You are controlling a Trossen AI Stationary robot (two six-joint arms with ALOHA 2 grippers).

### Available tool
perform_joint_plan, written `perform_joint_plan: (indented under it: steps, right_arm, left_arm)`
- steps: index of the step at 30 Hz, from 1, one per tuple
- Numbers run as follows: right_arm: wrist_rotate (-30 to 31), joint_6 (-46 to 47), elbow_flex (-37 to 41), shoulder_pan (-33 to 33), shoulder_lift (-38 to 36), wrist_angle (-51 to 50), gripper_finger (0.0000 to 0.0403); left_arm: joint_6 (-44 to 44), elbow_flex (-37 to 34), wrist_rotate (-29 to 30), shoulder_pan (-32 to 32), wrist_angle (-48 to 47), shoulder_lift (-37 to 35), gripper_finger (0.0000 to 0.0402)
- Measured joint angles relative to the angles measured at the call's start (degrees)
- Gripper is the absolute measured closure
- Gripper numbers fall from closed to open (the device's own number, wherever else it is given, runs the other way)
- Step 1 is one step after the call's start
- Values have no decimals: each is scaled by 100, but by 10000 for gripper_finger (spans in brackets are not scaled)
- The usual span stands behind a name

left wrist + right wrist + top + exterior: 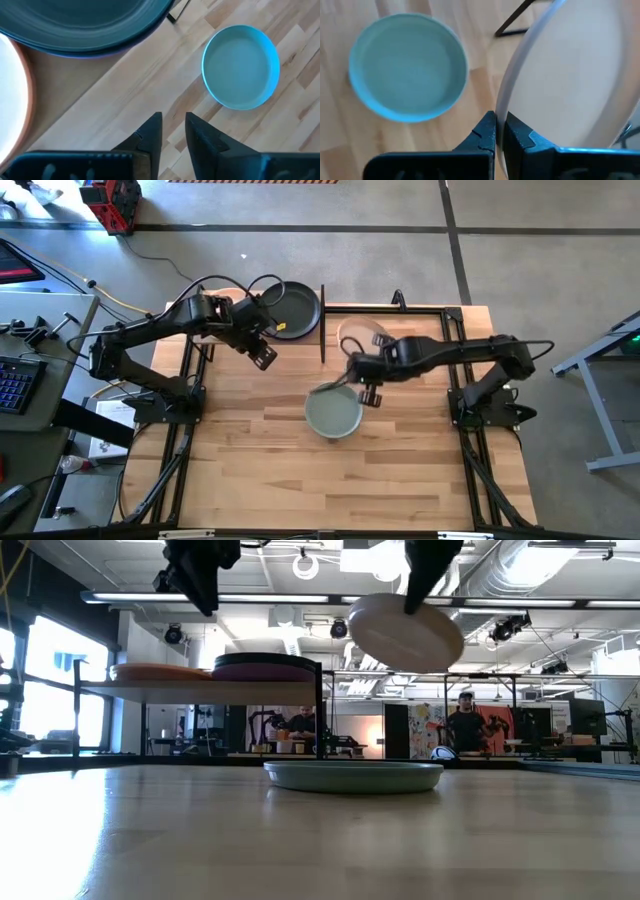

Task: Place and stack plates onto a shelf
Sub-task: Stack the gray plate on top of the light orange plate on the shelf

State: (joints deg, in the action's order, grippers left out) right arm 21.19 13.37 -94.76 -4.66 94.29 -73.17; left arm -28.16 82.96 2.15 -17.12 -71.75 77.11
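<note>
Looking down on the wooden counter (400,470), we are seeing the right pincer (499,131) clamping the rim of a beige plate (405,632), holding it tilted in the air above a sage green plate (333,414) lying flat on the counter. The left pincer (173,125) is hovering near the shelf (200,687), fingers slightly parted and gripping nothing. On the shelf we are seeing a black plate (290,307) topping a stack, with a peach plate (160,671) beside it.
</note>
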Motion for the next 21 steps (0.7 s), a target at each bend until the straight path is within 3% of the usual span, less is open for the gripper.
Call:
perform_joint_plan:
  steps: [5,8,12,21]
  right_arm:
    - [-56,-1245,-21,389,-47,458,403]
    - [-389,-2231,-183,572,-34,685,403]
    - [-674,-3272,-439,742,-27,965,403]
    - [-840,-4917,-793,924,-25,880,403]
  left_arm:
    - [-575,0,-8,-146,32,50,297]
    - [-1120,0,-241,-379,77,84,287]
    - [-1484,0,-688,-689,279,84,285]
    - [-1634,225,-736,-1123,663,77,297]
